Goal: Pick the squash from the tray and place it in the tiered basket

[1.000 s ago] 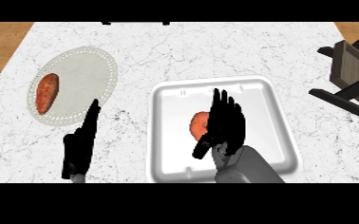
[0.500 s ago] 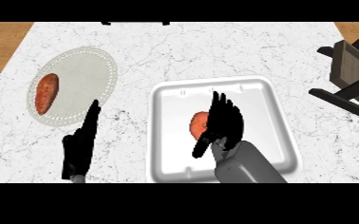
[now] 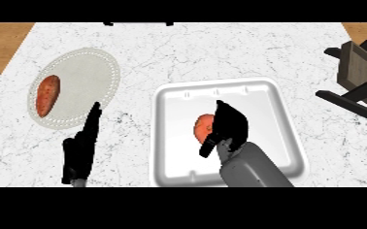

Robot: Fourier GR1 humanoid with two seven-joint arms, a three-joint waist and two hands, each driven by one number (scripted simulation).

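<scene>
squash (image 3: 204, 126) in tray (image 3: 272, 97) under curled right hand (image 3: 231, 123), vegetable (image 3: 47, 95) on plate (image 3: 86, 73)

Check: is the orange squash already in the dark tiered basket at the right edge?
No, the orange squash lies in the white square tray, partly covered by the right hand, apart from the dark tiered basket.

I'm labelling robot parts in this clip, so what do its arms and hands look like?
Both hands are plain black. The left hand looks slim, with long tapering fingers, and the right hand looks broader. Behind the right hand is a smooth, rounded grey forearm. No cables, markings or sleeves are visible.
</scene>
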